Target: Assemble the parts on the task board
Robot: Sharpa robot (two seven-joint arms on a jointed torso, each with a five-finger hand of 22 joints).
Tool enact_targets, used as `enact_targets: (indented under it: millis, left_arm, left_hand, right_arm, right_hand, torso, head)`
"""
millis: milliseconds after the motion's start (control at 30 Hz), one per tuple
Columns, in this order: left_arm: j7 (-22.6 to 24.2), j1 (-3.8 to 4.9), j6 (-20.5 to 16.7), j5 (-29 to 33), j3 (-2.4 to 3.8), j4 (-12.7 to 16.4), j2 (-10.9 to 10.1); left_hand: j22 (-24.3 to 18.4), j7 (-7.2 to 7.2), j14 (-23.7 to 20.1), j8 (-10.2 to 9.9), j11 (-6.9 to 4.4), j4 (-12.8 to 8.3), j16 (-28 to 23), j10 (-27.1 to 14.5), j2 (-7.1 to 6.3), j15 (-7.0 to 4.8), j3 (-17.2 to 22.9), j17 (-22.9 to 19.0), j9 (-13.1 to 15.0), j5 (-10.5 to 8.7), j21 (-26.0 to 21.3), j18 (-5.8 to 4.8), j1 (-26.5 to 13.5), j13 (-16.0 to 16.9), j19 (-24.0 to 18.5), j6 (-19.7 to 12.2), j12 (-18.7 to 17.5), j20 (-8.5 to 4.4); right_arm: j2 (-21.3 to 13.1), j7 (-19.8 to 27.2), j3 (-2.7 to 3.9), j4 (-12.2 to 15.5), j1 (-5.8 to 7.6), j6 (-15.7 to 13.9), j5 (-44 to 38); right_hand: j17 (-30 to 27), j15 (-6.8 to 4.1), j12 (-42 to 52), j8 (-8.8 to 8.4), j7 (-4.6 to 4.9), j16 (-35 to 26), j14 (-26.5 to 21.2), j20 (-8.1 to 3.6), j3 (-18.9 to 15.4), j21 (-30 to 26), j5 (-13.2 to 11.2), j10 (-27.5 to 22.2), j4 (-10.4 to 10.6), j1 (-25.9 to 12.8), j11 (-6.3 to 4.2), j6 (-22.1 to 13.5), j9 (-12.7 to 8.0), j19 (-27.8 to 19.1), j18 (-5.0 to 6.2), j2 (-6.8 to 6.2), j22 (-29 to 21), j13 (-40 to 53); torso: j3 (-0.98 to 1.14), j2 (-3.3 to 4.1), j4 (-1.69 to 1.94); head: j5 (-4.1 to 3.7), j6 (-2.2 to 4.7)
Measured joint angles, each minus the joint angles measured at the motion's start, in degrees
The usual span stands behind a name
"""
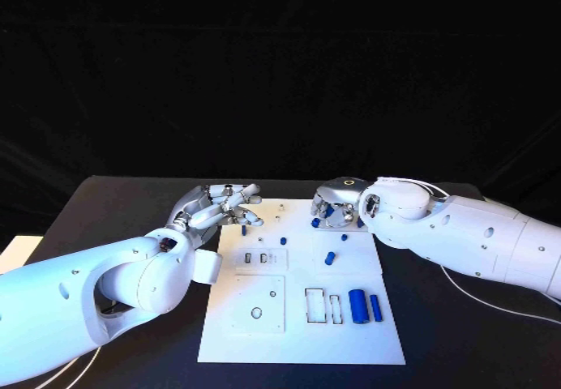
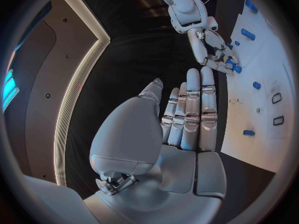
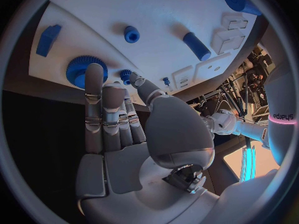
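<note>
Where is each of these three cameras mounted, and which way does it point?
Head view: on the robot's head, looking down at the white task board; both white arms enter.
Left wrist view: behind the left robot hand, facing the board's edge and the right robot hand.
Right wrist view: behind the right robot hand, facing the blue toothed gear.
Shared: all three show the board and small blue parts.

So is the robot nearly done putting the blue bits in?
Not nearly. Some small blue pieces seem to stand in the white task board already. The right hand is over the far edge by a blue gear, whether gripping it is unclear. The left hand holds nothing. Two blue cylinders still lie loose.
</note>
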Motion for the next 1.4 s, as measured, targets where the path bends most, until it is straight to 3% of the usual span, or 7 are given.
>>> enact_targets:
  millis: [800, 900, 1000, 1167, 1400]
  left_arm:
    - [-0.32, 0.05, 0.35, 0.06, 0.01, 0.04, 0.01]
    - [-0.34, 0.07, 0.38, 0.06, 0.01, 0.04, -0.01]
    - [-0.37, 0.07, 0.4, 0.06, 0.01, 0.04, -0.04]
    - [-0.4, 0.08, 0.46, 0.07, 0.01, -0.02, -0.05]
    - [-0.46, 0.08, 0.55, 0.11, 0.01, -0.24, -0.08]
  left_hand:
    - [0.04, 0.0, 0.0, -0.2, 0.2, -0.15, 0.0, -0.2, 0.0, 0.0, 0.15, 0.29, 0.0, 0.0, 0.0, 0.0, 0.0, -0.01, -0.01, 0.0, 0.0, 0.0]
    - [0.04, 0.0, 0.0, -0.2, 0.2, -0.15, 0.0, -0.2, 0.0, 0.0, 0.15, 0.28, 0.0, 0.0, 0.0, 0.0, 0.0, -0.01, -0.01, 0.0, 0.0, 0.0]
    - [0.04, 0.0, 0.0, -0.2, 0.2, -0.15, 0.0, -0.2, 0.0, 0.0, 0.15, 0.28, 0.0, 0.0, 0.0, 0.0, 0.0, -0.01, -0.01, 0.0, 0.0, 0.0]
    - [0.13, -0.01, -0.43, -0.19, 0.21, -0.15, 0.43, -0.21, 0.0, 0.03, 0.15, 0.64, 0.01, 0.0, 0.0, -0.01, 0.0, -0.01, -0.01, 0.0, 0.0, 0.0]
    - [0.22, 0.42, -0.74, -0.42, 0.45, -0.14, 0.71, -0.89, 0.0, 0.33, 0.15, 1.16, -0.01, 0.0, 0.0, -0.01, 0.0, -0.01, -0.23, -0.66, -0.33, 0.2]
  right_arm:
    - [1.52, 0.07, 0.0, -1.68, 0.04, 1.5, -0.36]
    - [1.7, 0.12, 0.04, -1.83, 0.06, 1.55, -0.33]
    - [1.73, 0.14, 0.05, -1.9, 0.07, 1.26, -0.29]
    - [1.61, 0.04, -0.08, -1.62, -0.08, -1.0, -0.22]
    - [1.13, -1.26, 0.0, 0.0, -0.09, -8.38, 0.37]
  right_hand:
    - [6.16, -0.2, 0.24, 0.23, -0.82, 6.51, -0.21, 0.0, 1.86, 4.42, -0.26, 1.03, 1.86, 0.0, -0.24, 2.49, 0.41, -0.82, 0.0, 0.0, 3.48, 0.0]
    - [6.7, -0.42, 0.24, 0.27, -1.12, 7.37, 0.0, 0.0, 2.22, 5.09, -0.81, 1.53, 2.22, 0.01, -0.56, 3.01, 0.47, -0.82, 0.0, 0.05, 4.13, 0.02]
    - [7.35, -0.42, 0.24, 0.5, -1.25, 8.19, 0.0, -0.21, 3.05, 5.97, -3.07, 2.41, 3.05, -0.24, -0.77, 3.72, 0.5, -1.04, 0.0, 0.74, 4.89, 0.09]
    - [8.8, -0.65, 0.53, 0.61, -1.39, 9.72, -0.18, -0.23, 3.89, 7.54, -5.33, 3.52, 4.25, -0.2, -0.99, 4.67, 0.8, -1.05, 0.0, 1.45, 6.71, 0.18]
    - [9.04, -0.82, 0.53, 0.92, -1.47, 10.04, 0.0, -0.22, 5.29, 8.17, -6.58, 4.11, 4.99, 0.24, -1.04, 5.01, 0.87, -1.04, 0.01, 1.95, 7.36, 0.18]
  torso:
    - [-0.03, 0.89, 0.05]
    - [-0.05, 0.96, 0.07]
    - [-0.07, 1.01, 0.1]
    - [-0.13, 1.08, 0.1]
    - [-0.14, 1.15, 0.16]
  head:
    - [0.25, -0.27]
    - [0.37, -0.23]
    - [0.32, -0.24]
    - [0.2, -0.41]
    - [0.08, -0.3]
